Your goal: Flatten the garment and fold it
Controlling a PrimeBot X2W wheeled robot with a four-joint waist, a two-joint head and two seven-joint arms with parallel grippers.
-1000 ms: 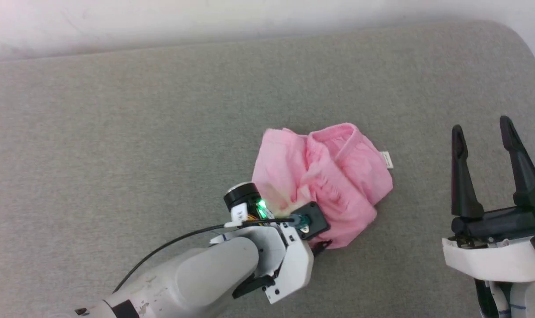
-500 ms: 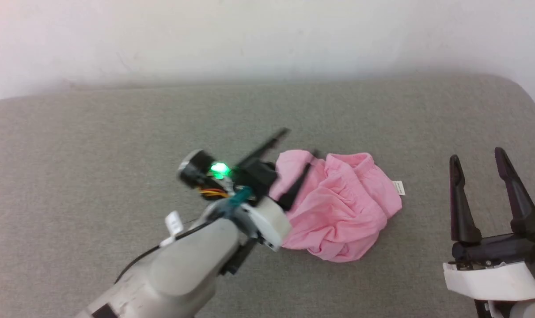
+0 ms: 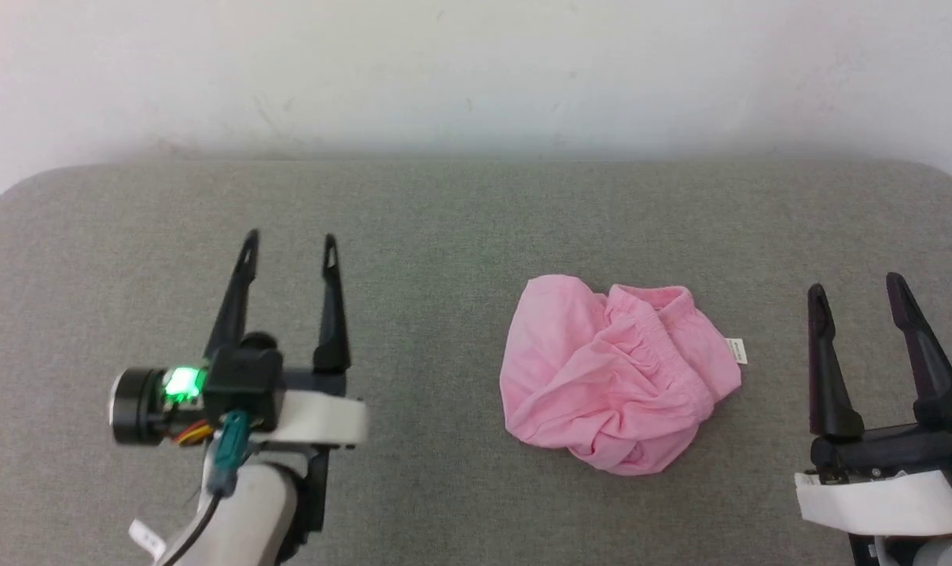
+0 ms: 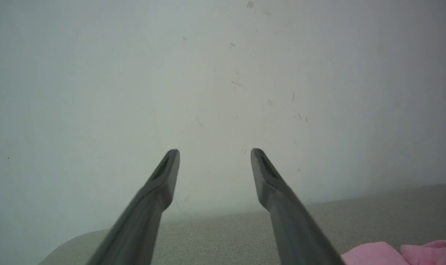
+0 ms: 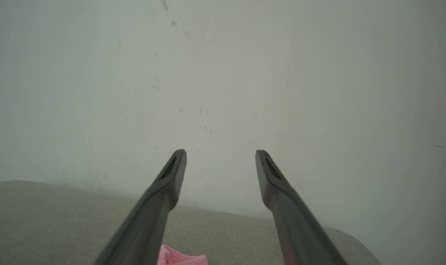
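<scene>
Now: left gripper (image 3: 289, 238), its two dark fingers (image 3: 234, 299) spread wide and released, nothing between them, tips pointing toward the pale wall (image 3: 476, 71). A green light (image 3: 178, 383) glows on the wrist housing behind the fingers.

Right gripper (image 3: 857, 283): fingers likewise apart and empty, hovering at the lower right of the head view.

Between the two grippers lies the garment (image 3: 617, 377) — pink, bunched into a rumpled heap on the grey fabric surface (image 3: 444, 228), not flattened and not folded. It sits nearer the right gripper and is touched by neither. The gathered waistband (image 3: 655, 330) runs across the upper part of the heap, with loose folds piled below it.

Label: a small white tag (image 3: 736, 350) sticks out from the garment's right edge onto the grey surface — any print on it is too small to read.

In the left wrist view a pink edge shows at the bottom right corner; in the right wrist view a pink edge shows at the bottom, between that gripper's fingers.
</scene>
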